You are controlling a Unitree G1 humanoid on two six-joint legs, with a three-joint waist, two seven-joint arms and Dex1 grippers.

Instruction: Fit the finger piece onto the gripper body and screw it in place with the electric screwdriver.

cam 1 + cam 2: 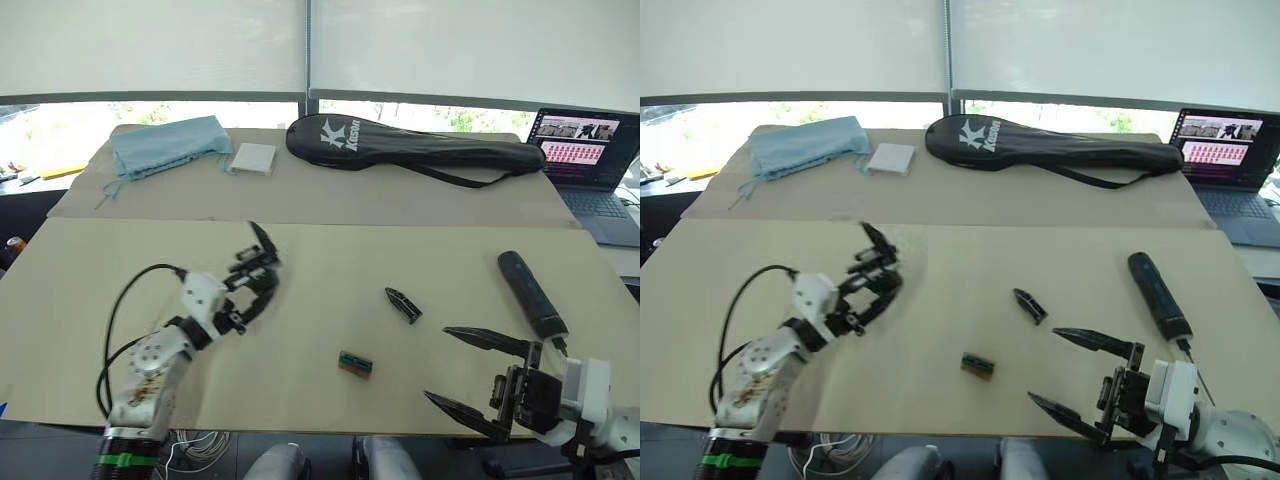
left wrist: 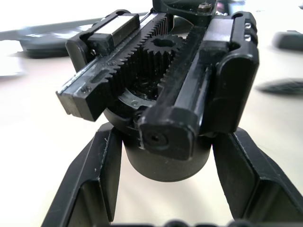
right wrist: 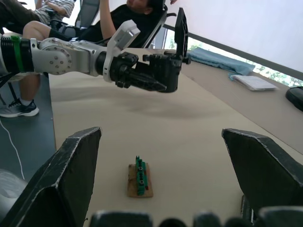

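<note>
tabletop (image 1: pixel 320 410) check for you: your left end effector (image 1: pixel 868 290) is clamped on the gripper body (image 2: pixel 161 94), lifted over the left half. your right end effector (image 1: pixel 470 375) hangs spread wide and empty at the near right corner. the finger piece (image 1: pixel 402 304) lies mid-tabletop, the electric screwdriver (image 1: pixel 532 294) toward the right edge, a small green block (image 1: pixel 356 363) near the front edge.

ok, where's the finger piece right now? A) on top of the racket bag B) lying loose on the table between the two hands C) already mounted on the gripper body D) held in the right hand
B: the finger piece lies flat on the table, untouched, while the left hand holds the gripper body and the right hand hangs open and empty.
</note>
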